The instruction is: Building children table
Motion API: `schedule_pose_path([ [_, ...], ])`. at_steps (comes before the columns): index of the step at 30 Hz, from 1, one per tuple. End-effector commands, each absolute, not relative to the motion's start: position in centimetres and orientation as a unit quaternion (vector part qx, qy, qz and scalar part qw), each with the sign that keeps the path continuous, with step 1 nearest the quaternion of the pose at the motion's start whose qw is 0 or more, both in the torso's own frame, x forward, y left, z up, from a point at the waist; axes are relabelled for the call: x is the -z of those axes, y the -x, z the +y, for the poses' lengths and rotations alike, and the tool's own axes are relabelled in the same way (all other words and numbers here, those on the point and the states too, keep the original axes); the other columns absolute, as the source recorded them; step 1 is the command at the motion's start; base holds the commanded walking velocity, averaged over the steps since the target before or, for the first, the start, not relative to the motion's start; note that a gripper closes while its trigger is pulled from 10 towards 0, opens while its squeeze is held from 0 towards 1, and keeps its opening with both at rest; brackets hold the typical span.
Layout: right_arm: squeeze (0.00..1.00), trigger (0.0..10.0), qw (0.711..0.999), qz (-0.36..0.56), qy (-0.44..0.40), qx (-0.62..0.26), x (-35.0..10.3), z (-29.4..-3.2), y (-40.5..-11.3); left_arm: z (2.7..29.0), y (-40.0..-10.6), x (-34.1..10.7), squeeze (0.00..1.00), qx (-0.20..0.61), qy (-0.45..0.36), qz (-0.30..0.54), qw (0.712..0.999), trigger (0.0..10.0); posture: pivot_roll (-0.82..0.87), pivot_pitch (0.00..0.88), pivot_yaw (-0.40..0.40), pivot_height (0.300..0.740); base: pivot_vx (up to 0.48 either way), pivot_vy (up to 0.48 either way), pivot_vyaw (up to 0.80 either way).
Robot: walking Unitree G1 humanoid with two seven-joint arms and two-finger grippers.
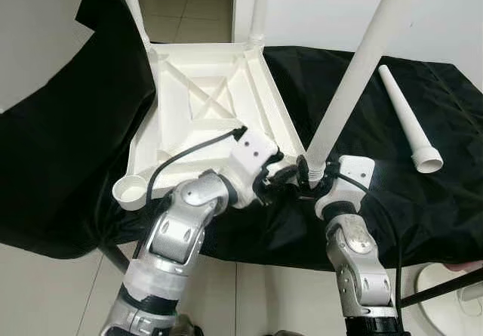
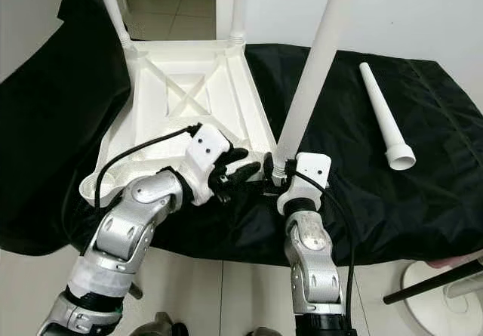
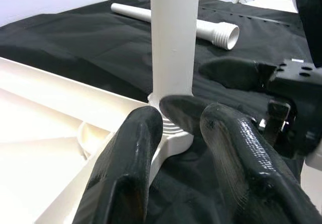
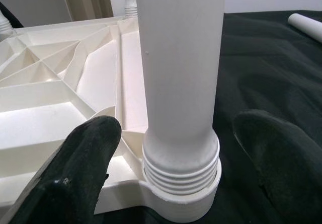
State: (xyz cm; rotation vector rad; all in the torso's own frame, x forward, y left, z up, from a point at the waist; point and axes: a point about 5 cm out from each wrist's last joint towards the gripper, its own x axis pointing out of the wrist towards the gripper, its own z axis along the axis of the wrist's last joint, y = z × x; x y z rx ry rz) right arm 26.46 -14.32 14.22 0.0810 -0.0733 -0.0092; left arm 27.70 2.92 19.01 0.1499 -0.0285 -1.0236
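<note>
An upturned white plastic tabletop (image 1: 200,102) is seen on the black-draped table (image 1: 68,147), at its near edge. Three legs are stood in its corners; one loose leg (image 1: 407,121) is laid toward the table's right edge. The near-corner leg (image 1: 355,79), judged light, stiff and slippery, is best gripped low by its threads. The right pincer (image 4: 171,153) is spread apart around that base; the left pincer (image 2: 240,168) is parted just beside it.
</note>
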Motion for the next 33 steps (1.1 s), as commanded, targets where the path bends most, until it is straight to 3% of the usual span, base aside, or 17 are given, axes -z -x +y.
schedule_pose_path([
  [1, 0.0, 10.0, 0.999, -0.031, -0.041, 0.001, -14.1, -14.2, -26.3, 3.2, -28.2, -19.0, 0.0, 0.449, -0.069, -0.019, 0.891, 10.0, -0.04, 0.003, -0.01, 0.74, 0.0, 0.0, 0.0],
  [2, 0.0, 7.6, 0.999, -0.026, -0.039, -0.002, -14.0, -14.1, -26.0, 3.4, -28.3, -19.2, 0.0, 0.443, -0.068, -0.024, 0.893, 10.0, -0.04, 0.011, -0.001, 0.74, 0.0, 0.0, 0.0],
  [3, 0.0, 2.0, 0.999, -0.018, -0.039, -0.01, -13.6, -13.9, -25.7, 3.4, -28.6, -19.3, 0.0, 0.43, -0.059, -0.029, 0.9, 10.0, -0.04, 0.011, -0.001, 0.74, 0.0, 0.0, 0.0],
  [4, 0.0, 1.0, 0.999, -0.013, -0.039, -0.019, -13.3, -13.7, -25.4, 3.4, -29.1, -19.4, 0.0, 0.412, -0.05, -0.029, 0.91, 10.0, -0.04, 0.015, 0.002, 0.74, 0.0, 0.0, 0.0],
  [6, 0.0, 1.0, 0.999, -0.01, -0.039, -0.026, -13.2, -13.6, -25.3, 3.4, -29.4, -19.5, 0.0, 0.399, -0.043, -0.029, 0.915, 10.0, -0.04, 0.015, 0.002, 0.74, 0.0, 0.0, 0.0],
  [7, 0.0, 0.0, 0.999, -0.009, -0.035, -0.03, -13.1, -13.6, -25.3, 3.4, -29.6, -19.6, 0.0, 0.391, -0.036, -0.027, 0.919, 10.0, -0.04, 0.015, 0.004, 0.74, 0.0, 0.0, 0.0],
  [12, 0.0, 0.0, 0.999, -0.004, -0.03, -0.036, -12.9, -13.7, -25.2, 3.8, -30.2, -19.6, 0.0, 0.372, -0.02, -0.013, 0.928, 10.0, -0.04, 0.018, 0.006, 0.74, 0.0, 0.0, 0.0],
  [13, 0.0, 2.8, 0.999, 0.0, -0.027, -0.036, -12.8, -13.8, -25.2, 3.9, -30.4, -19.7, 0.0, 0.367, -0.011, -0.013, 0.93, 10.0, -0.03, 0.021, 0.006, 0.74, 0.0, 0.0, 0.0],
  [14, 0.0, 10.0, 0.999, 0.009, -0.03, -0.043, -12.5, -13.9, -25.3, 4.2, -30.6, -19.7, 0.0, 0.358, -0.006, -0.011, 0.934, 10.0, -0.03, 0.023, 0.006, 0.74, 0.0, 0.0, 0.0],
  [22, 0.0, 10.0, 0.994, 0.021, -0.056, -0.096, -12.5, -13.7, -26.4, 4.6, -30.8, -19.3, 0.0, 0.341, -0.016, -0.002, 0.94, 10.0, -0.02, 0.024, 0.008, 0.74, 0.0, 0.0, 0.0],
  [27, 0.0, 10.0, 0.971, 0.037, -0.076, -0.225, -12.7, -13.2, -27.1, 4.4, -30.9, -18.9, 0.0, 0.334, -0.03, 0.014, 0.942, 10.0, -0.02, 0.02, 0.012, 0.74, 0.0, 0.0, 0.0],
  [33, 0.0, 10.0, 0.966, 0.028, -0.053, -0.25, -13.4, -15.5, -28.4, 4.2, -31.0, -18.6, 0.0, 0.325, -0.032, 0.027, 0.945, 10.0, -0.02, 0.016, 0.011, 0.74, 0.0, 0.0, 0.0],
])
